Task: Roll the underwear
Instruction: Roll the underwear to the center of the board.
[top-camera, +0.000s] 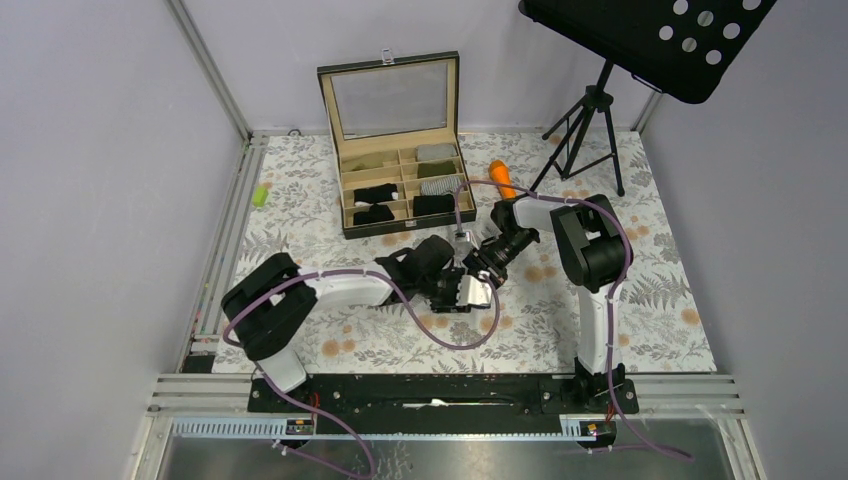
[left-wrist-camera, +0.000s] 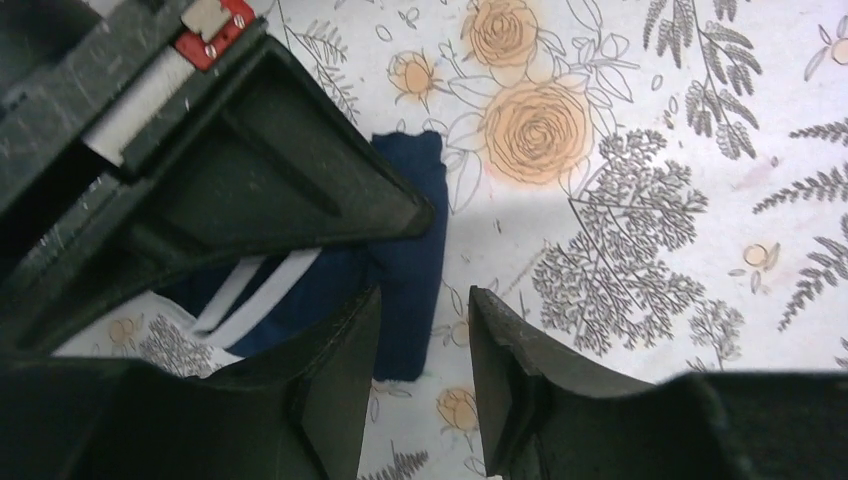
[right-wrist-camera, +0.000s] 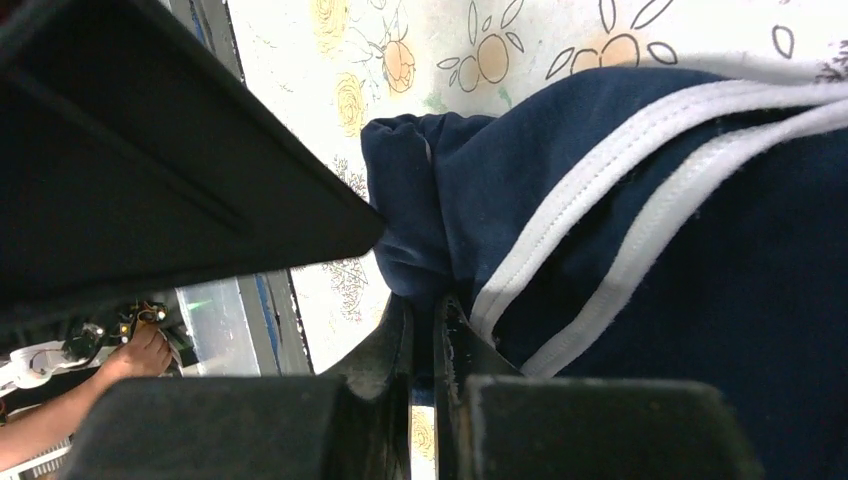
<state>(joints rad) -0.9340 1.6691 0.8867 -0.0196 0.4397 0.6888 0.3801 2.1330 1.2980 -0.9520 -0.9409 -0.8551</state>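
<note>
- The navy underwear (right-wrist-camera: 700, 300), dark blue with white trim, lies on the floral bench (top-camera: 600, 300) at the middle, right where the two arms meet.
- From the left wrist view, one end of it is doubled into a narrow strip pointing to 12 o'clock. The wider part with the white bands spreads out towards 8 o'clock. I'd call it folded, not yet a tight roll.
- The right gripper (right-wrist-camera: 428, 310) has its fingers pressed together on a bunched fold at the garment's edge, pinching the cloth against the bench.
- The left gripper (left-wrist-camera: 425, 330) hangs just beside the strip, at its 5 o'clock. Its fingers are parted, with bare bench showing between them, and they hold nothing.
- At 12 o'clock from the grippers stands the open box (top-camera: 343, 200) with its lid up. Several compartments hold small bundles (top-camera: 375, 192), black, olive and grey. I take these for finished rolls.
- By my reckoning the job is well along, and this navy piece needs rolling up and probably a place in the box.
- Further out, an orange carrot-shaped stick (top-camera: 500, 178) lies at 1 o'clock, near the music stand (top-camera: 590, 110). A small light-green cylinder (top-camera: 260, 195) sits well apart at 10 o'clock.
</note>
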